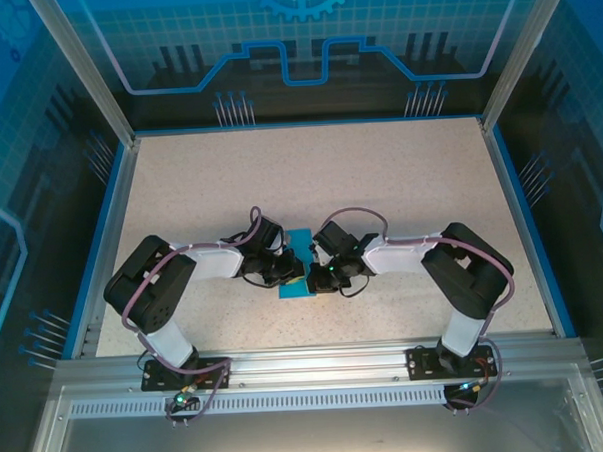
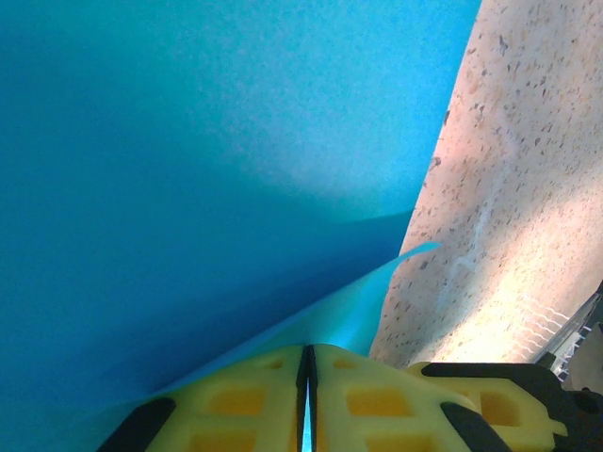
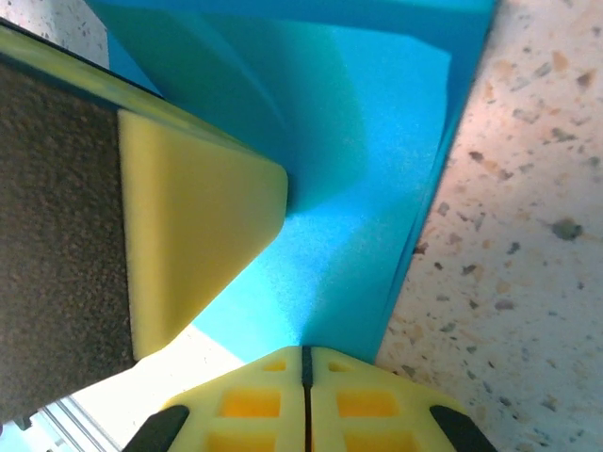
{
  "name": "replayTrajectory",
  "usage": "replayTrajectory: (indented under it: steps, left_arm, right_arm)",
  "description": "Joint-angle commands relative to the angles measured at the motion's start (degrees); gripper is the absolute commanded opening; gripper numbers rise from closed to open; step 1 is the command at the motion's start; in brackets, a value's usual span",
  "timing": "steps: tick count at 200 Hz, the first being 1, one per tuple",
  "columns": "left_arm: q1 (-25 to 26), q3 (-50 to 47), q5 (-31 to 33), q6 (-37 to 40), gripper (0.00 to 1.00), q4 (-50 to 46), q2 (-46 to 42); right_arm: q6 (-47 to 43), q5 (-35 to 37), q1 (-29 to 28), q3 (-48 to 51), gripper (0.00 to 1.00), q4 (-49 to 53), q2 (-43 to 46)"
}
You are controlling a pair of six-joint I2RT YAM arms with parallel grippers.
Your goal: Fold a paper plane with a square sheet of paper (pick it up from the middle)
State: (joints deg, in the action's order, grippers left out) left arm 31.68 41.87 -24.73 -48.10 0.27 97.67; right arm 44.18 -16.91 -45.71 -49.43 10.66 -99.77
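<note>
Though mid-table, paper sheet betw. closed L fingers & R fingers.

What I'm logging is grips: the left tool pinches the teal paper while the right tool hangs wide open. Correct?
No: the right tool is shut on the teal paper too, as the right wrist view shows. The left tool does pinch it.

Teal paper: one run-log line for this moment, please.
step: folding | left gripper: shut on teal paper | right gripper: shut on same paper | paper: creased, layers overlapping, over table
</note>
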Motion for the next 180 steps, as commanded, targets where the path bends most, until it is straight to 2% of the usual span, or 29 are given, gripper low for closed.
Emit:
replayTrajectory:
  steps: [1, 48, 89, 135, 180]
  left_arm:
    - [0.31, -0.06, 2.85, -0.27, 0.10, -3.65, 1.91]
    - [0.31, 0.06, 2.93, -0.47, 0.10, -3.88, 1.90]
    - [0.36, 0.15, 2.99, -0.51, 0.10, -3.88, 1.94]
    - [0.29, 0.17, 3.04, -0.51, 0.10, -3.90, 1.73]
    - [0.29, 0.10, 2.98, -0.68, 0.10, -3.67, 1.34]
  right_arm:
    - [0.36, 0.19, -0.51, 1.98, 0.05, 5.90, 0.50]
    - [-1.52, 0.03, -1.56, -0.64, 0.05, 7.47, 4.67]
    - [-1.50, 0.45, -2.18, -3.04, 0.05, 6.62, 1.51]
    - [-0.74, 1.44, -1.11, -0.49, 0.05, 5.69, -0.88]
    - [-1.03, -0.27, -0.87, 0.56, 0.05, 5.75, 4.54]
